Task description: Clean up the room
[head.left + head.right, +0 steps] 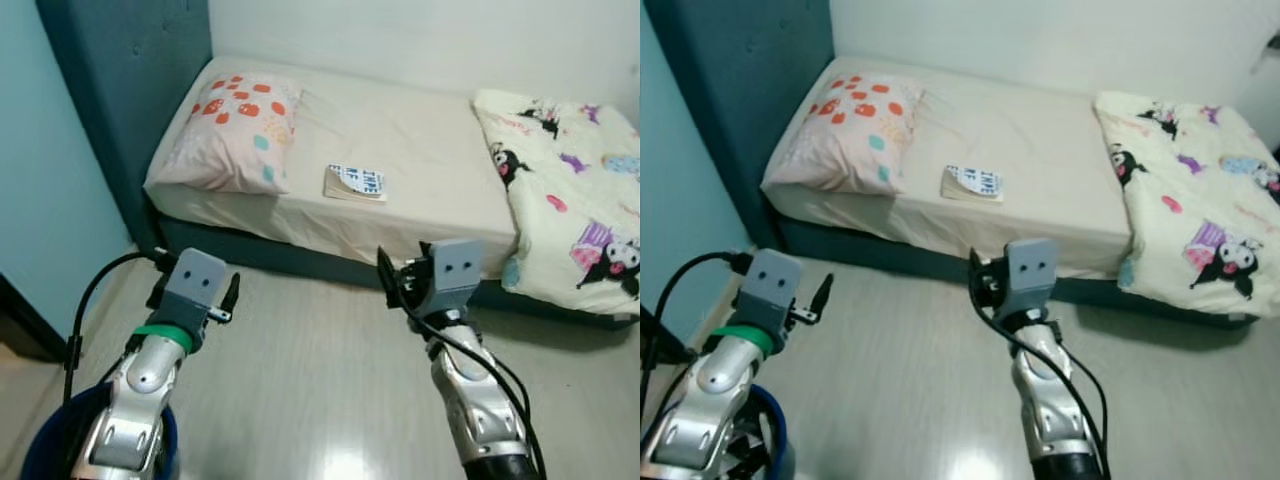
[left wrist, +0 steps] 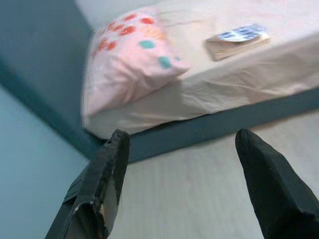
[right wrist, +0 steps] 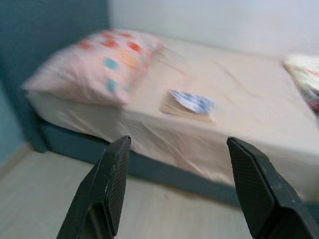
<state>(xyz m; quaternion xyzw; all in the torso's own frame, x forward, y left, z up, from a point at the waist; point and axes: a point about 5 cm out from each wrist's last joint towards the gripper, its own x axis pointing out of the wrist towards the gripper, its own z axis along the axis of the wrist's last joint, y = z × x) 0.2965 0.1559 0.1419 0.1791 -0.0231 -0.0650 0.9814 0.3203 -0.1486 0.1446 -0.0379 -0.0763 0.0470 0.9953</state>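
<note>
Two grippers up over the floor (image 1: 320, 370), both empty, fingers spread wide apart in each wrist view. Left gripper (image 2: 184, 174) at 8 o'clock in the head view, right gripper (image 3: 184, 184) at 5 o'clock, both facing the bed (image 1: 420, 170). Book (image 1: 355, 183) lies flat on the sheet mid-bed, at 11 o'clock from the right gripper, near the front edge. Pillow (image 1: 240, 130) with orange and teal spots at 10 o'clock, against the dark headboard (image 1: 130, 90). Cartoon-print blanket (image 1: 575, 200) at 2 o'clock, draped over the bed's edge. Blue bin rim (image 1: 45, 440) shows under the left arm in the head views; right wrist view is blurred.
</note>
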